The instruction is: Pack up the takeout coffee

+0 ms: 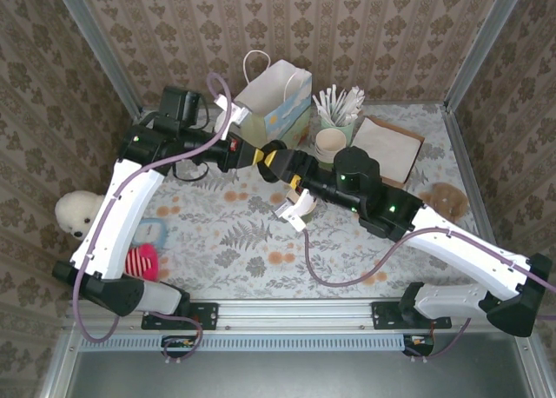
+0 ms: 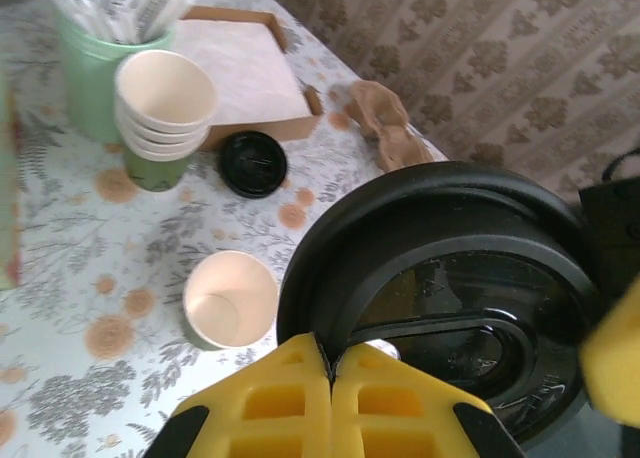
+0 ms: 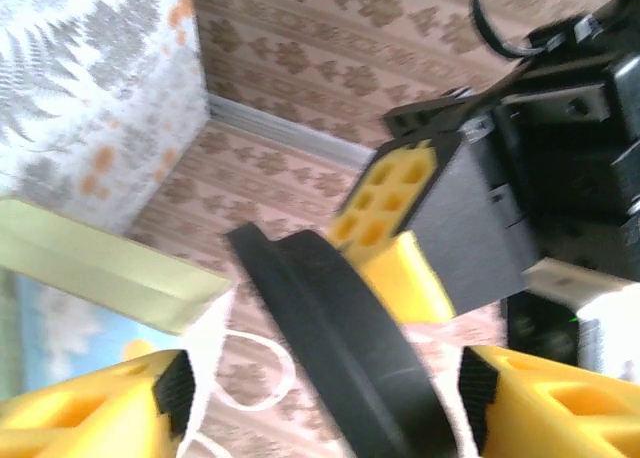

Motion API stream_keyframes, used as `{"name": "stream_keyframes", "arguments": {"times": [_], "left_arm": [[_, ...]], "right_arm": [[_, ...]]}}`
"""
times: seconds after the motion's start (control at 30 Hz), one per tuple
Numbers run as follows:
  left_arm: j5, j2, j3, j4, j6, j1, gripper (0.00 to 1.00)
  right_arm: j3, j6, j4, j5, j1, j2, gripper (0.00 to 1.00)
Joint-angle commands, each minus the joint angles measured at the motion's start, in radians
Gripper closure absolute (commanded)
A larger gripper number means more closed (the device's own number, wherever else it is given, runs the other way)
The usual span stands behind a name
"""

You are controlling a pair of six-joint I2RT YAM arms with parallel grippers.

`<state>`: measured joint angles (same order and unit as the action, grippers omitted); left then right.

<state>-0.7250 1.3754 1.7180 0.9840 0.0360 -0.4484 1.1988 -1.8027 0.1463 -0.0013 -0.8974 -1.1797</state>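
While our left gripper (image 2: 330, 363) is clamped tight on the rim of a black lid (image 2: 430, 228), we see it lifted above the middle of the table (image 2: 60, 278), near the upright paper bag (image 1: 274, 102). Our right gripper (image 3: 320, 408) has its jaws wide apart, one on either side of that lid. Below, a green holder (image 2: 88, 73) carries wrapped sticks, a stack of lidless cups (image 2: 165, 103) stands just beside it, a lone cup (image 2: 230, 300) sits empty, and a spare lid (image 2: 252, 163) lies flat by the napkin tray (image 2: 245, 63)
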Motion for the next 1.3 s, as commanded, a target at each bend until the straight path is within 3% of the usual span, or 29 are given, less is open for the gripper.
{"name": "stream_keyframes", "arguments": {"times": [0.0, 0.03, 0.07, 0.13, 0.23, 0.33, 0.47, 0.67, 0.8, 0.93, 1.0, 1.27], "left_arm": [[0.134, -0.031, -0.030, -0.068, 0.052, 0.017, 1.00], [0.163, -0.035, -0.039, -0.071, 0.057, 0.017, 1.00], [0.197, -0.039, -0.051, -0.075, 0.065, 0.017, 1.00], [0.257, -0.045, -0.069, -0.076, 0.081, 0.013, 1.00], [0.379, -0.052, -0.091, -0.055, 0.120, -0.042, 1.00], [0.489, -0.051, -0.101, -0.015, 0.140, -0.091, 1.00], [0.536, -0.045, -0.131, -0.014, 0.226, -0.139, 1.00], [0.625, 0.004, -0.160, 0.006, 0.314, -0.226, 1.00], [0.634, 0.058, -0.192, -0.035, 0.399, -0.274, 1.00], [0.676, 0.122, -0.176, -0.055, 0.440, -0.309, 1.00], [0.702, 0.148, -0.169, -0.059, 0.463, -0.329, 1.00], [0.731, 0.271, -0.136, -0.019, 0.548, -0.379, 1.00]], "right_arm": [[0.043, 0.531, 0.240, 0.080, 0.008, 0.032, 0.23], [0.036, 0.645, 0.275, 0.059, 0.021, 0.044, 0.20], [0.003, 0.775, 0.272, 0.037, 0.033, 0.070, 0.01], [-0.085, 0.991, 0.194, 0.034, 0.041, 0.133, 0.00], [-0.181, 1.446, 0.048, 0.059, 0.050, 0.222, 0.00], [-0.186, 1.853, 0.056, 0.161, 0.064, 0.236, 0.00], [-0.173, 2.152, 0.176, 0.246, 0.085, 0.213, 0.00], [-0.190, 2.527, 0.309, 0.187, 0.190, 0.216, 0.00], [-0.241, 2.580, 0.343, -0.006, 0.323, 0.213, 0.00], [-0.276, 2.591, 0.366, -0.055, 0.390, 0.198, 0.00], [-0.310, 2.616, 0.318, -0.144, 0.437, 0.198, 0.00], [-0.336, 2.603, 0.284, -0.224, 0.451, 0.145, 0.00]]}}
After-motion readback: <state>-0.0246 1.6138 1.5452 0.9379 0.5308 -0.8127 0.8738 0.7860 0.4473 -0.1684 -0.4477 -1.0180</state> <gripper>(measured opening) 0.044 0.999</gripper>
